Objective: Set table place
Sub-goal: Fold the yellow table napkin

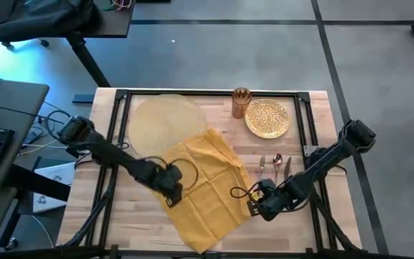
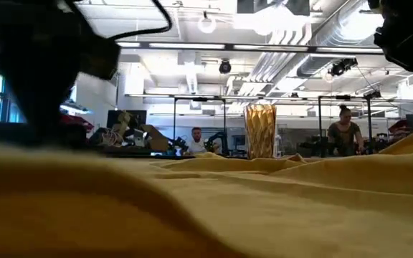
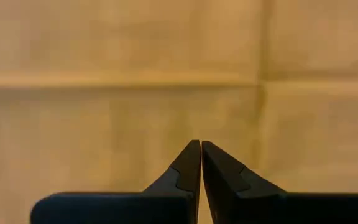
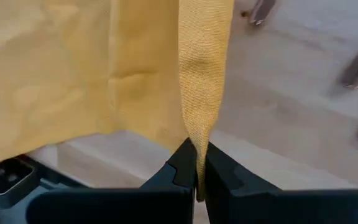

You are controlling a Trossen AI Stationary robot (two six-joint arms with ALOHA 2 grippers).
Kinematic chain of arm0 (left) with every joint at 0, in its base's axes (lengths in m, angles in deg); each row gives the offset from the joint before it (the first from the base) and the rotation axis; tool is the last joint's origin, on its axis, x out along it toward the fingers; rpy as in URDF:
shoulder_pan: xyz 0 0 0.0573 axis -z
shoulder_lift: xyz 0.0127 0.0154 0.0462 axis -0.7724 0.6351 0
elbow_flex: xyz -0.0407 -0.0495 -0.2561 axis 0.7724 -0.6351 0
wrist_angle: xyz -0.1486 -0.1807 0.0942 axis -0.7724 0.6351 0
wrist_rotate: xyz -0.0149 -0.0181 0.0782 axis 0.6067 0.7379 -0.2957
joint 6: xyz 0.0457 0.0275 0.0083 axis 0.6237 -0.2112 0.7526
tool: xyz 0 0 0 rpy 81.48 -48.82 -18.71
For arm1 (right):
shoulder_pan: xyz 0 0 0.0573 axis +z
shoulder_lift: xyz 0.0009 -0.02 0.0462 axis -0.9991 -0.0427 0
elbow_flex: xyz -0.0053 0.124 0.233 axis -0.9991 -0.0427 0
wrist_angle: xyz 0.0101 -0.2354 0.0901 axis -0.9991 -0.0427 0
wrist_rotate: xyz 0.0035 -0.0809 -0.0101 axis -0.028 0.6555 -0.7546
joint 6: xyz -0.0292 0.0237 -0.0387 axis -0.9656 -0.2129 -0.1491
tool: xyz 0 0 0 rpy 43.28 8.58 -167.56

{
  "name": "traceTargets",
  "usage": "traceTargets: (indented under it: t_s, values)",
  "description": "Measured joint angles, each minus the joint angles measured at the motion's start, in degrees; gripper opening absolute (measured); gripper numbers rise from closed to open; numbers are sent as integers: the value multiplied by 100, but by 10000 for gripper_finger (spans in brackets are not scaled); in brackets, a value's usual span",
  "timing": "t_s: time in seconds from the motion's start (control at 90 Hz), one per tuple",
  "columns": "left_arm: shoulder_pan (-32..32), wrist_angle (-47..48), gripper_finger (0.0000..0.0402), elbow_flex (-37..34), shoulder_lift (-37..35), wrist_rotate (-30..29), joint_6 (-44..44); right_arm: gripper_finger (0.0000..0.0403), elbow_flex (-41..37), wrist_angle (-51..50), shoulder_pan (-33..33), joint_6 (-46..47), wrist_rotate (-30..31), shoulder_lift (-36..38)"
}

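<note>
The yellow napkin (image 1: 201,188) is covering part of the placemat (image 1: 165,120) on the table (image 1: 128,226). The right gripper (image 4: 199,163) is pinching its edge; the left gripper (image 3: 200,155) (fingers together, apparently empty) is hovering over it. Nearby are lying cutlery (image 1: 275,165), a gold plate (image 1: 267,118) and a cup (image 1: 241,102).

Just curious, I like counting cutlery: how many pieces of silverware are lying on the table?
3, as far as the high view shows: a fork, a spoon and a knife, side by side below the gold plate. The napkin might hide more.

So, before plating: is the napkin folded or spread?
Spread: the napkin lies open, overlapping the placemat; right claw pinches its edge.
</note>
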Motion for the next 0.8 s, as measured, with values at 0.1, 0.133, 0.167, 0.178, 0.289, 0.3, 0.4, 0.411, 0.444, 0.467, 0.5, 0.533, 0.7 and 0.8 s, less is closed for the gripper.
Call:
traceTargets:
  t_s: [0.1,0.133,0.167,0.178,0.289,0.3,0.4,0.411,0.444,0.467,0.5,0.533,0.7,0.8]
  values:
    - [211,-344,0,-104,346,-53,-430,0,0,148,0,-11,14,0]
    - [246,-405,0,-100,446,-63,-435,0,0,190,7,-11,12,0]
    - [265,-357,0,-87,536,-107,-426,0,0,285,19,-13,10,0]
    - [271,-333,0,-85,562,-118,-415,0,0,326,24,-13,2,0]
    - [172,-24,0,-67,578,-372,-120,0,1,586,93,77,-15,-25]
    - [147,52,0,-70,564,-424,-79,0,2,616,101,97,-17,-43]
    - [-144,782,0,-104,351,-989,485,0,4,919,217,297,-57,-324]
    - [-175,867,0,-109,324,-1019,566,0,4,962,231,316,-71,-364]
    - [-272,1129,0,-113,260,-1086,805,0,4,1149,260,363,-112,-505]
    - [-347,1285,0,-118,229,-1130,972,0,4,1295,280,393,-123,-598]
    - [-473,1477,0,-128,169,-1176,1205,0,4,1514,310,470,-148,-752]
    - [-585,1605,0,-124,97,-1190,1427,0,4,1705,340,532,-162,-902]
    - [-821,1550,0,-110,-188,-580,2130,0,4,2444,363,750,-159,-1332]
    - [-596,1323,0,-102,-320,-41,1905,0,4,2529,363,732,-158,-1360]
